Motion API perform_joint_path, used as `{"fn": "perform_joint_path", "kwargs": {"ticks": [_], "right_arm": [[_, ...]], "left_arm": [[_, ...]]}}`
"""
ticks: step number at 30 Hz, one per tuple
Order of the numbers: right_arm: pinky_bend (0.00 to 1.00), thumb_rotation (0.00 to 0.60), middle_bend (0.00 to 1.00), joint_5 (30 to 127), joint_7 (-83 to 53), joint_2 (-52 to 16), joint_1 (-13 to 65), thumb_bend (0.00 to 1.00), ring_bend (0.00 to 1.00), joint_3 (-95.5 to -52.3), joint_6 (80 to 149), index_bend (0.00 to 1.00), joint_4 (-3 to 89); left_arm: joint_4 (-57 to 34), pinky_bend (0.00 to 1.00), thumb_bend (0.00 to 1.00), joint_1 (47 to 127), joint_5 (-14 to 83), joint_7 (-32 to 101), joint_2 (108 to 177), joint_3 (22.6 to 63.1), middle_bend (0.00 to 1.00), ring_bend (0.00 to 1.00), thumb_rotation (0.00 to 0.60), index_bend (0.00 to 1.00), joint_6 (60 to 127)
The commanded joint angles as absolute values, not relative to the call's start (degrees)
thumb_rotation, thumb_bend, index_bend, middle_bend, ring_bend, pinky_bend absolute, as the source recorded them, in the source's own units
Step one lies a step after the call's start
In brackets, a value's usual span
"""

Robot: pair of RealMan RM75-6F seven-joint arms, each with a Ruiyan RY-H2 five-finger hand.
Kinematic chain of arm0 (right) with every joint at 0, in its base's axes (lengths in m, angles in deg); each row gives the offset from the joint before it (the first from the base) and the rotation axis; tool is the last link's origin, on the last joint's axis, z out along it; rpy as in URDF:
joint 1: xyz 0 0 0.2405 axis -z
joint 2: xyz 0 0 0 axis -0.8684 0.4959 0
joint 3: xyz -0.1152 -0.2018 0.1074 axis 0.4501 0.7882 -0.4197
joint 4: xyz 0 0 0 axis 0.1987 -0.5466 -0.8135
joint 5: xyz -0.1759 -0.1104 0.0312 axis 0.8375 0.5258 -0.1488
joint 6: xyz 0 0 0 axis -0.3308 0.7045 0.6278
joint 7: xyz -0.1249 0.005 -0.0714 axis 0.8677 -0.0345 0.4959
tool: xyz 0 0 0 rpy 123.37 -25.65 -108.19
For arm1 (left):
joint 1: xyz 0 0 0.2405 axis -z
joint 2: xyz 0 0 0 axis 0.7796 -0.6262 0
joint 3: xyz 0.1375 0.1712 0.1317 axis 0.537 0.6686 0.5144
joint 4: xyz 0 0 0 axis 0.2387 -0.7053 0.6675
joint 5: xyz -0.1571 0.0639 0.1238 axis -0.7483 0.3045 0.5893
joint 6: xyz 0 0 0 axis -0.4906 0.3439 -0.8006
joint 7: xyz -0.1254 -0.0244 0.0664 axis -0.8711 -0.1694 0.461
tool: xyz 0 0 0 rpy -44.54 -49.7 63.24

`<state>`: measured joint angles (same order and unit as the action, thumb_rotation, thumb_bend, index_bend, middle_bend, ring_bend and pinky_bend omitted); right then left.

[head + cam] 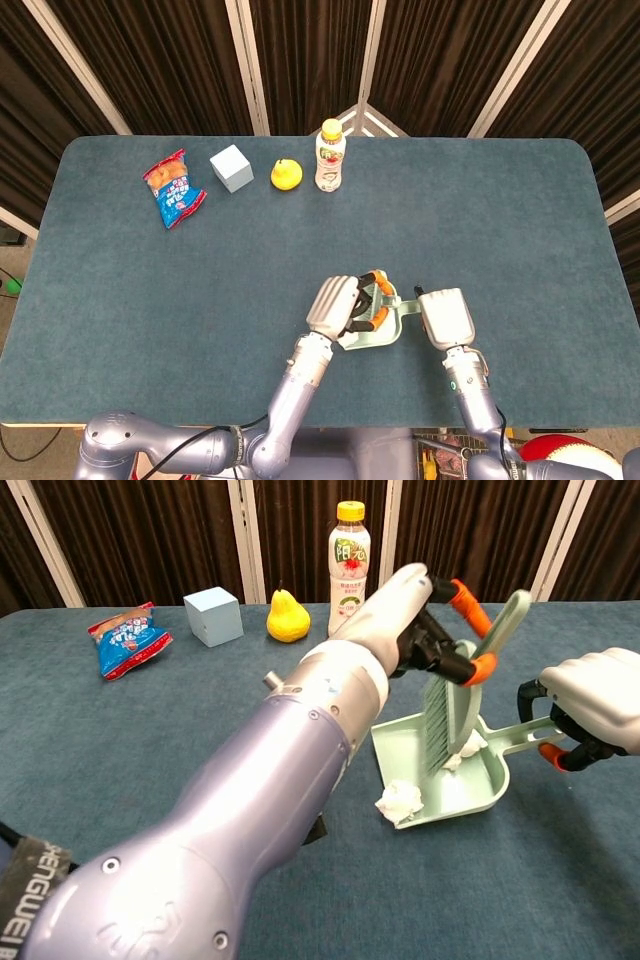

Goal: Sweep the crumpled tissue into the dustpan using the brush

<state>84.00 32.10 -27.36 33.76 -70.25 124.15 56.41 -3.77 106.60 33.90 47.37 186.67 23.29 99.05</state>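
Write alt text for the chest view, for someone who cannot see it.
The left hand holds a green brush with its bristles in a green dustpan, which the right hand holds by the handle. Two crumpled tissues lie in the pan, one at its front edge, on a blue table.
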Motion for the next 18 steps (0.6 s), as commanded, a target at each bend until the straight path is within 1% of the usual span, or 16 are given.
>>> {"fn": "perform_joint_path", "kwargs": {"ticks": [1,9,13,18], "right_arm": [[0.93,0.600,0.86,83.94,32.15,-27.20,33.80,0.51,0.90,-70.25,124.17,0.59,56.53],[0.93,0.600,0.86,83.63,32.48,-27.07,33.94,0.51,0.90,-70.23,124.33,0.59,56.63],[0.93,0.600,0.86,83.52,32.95,-27.39,33.90,0.51,0.90,-70.11,124.32,0.59,56.23],[0.93,0.600,0.86,83.81,33.69,-27.81,34.11,0.51,0.90,-69.56,124.73,0.59,56.41]], "left_arm": [[-4.41,1.00,0.62,106.48,36.02,45.34,186.83,23.29,1.00,1.00,0.600,0.75,99.55],[-1.29,1.00,0.62,103.08,37.87,41.88,183.69,24.52,1.00,1.00,0.600,0.75,100.08],[1.55,1.00,0.62,100.76,36.86,45.31,180.55,27.55,1.00,1.00,0.600,0.75,99.59],[5.83,1.00,0.62,99.41,36.11,48.94,177.55,28.97,1.00,1.00,0.600,0.76,99.33]]}}
